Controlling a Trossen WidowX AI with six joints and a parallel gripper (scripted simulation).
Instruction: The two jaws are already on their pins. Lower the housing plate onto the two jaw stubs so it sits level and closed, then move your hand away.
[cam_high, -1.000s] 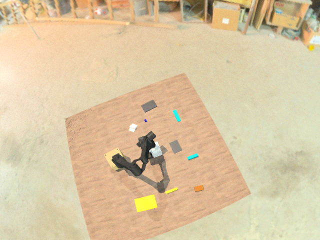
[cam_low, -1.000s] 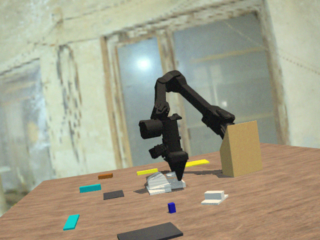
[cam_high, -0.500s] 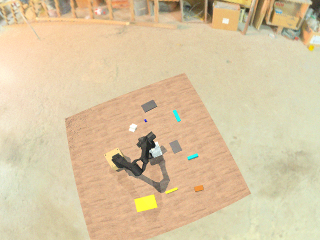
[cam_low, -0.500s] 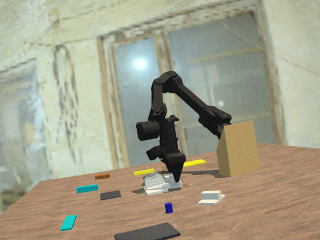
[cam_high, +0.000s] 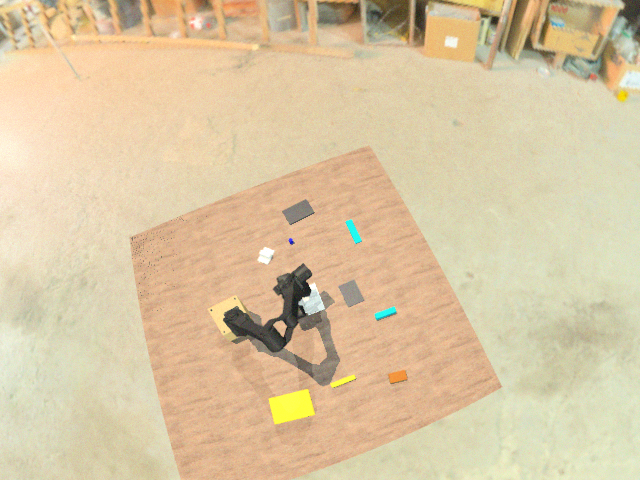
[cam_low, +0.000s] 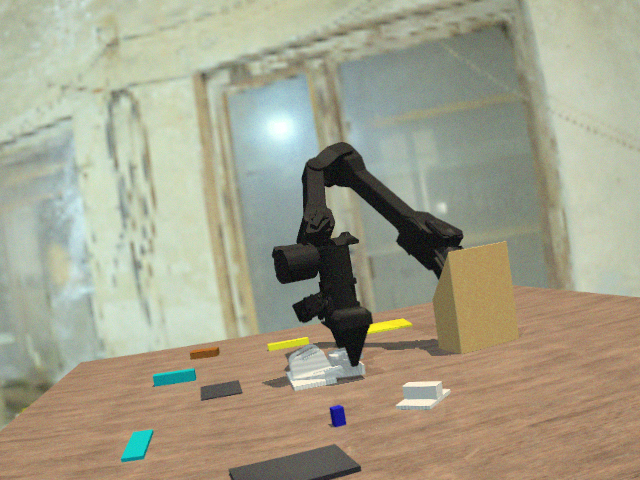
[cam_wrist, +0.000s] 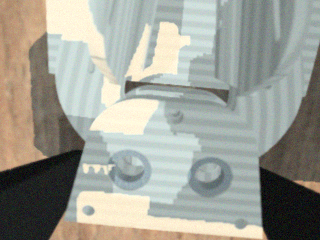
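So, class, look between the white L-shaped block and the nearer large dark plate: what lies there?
A small blue block lies between the white block and the dark plate, as the top and exterior views show.

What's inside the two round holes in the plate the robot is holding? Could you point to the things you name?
Pale round stubs show inside both holes of the housing plate (cam_wrist: 167, 145). Their lower parts are covered.

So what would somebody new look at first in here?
Probably the big black robot arm, bent over the table with its claw gripping a pale plate with two round holes. Next, maybe the bright yellow rectangle, lying flat near the bottom edge of the top view.
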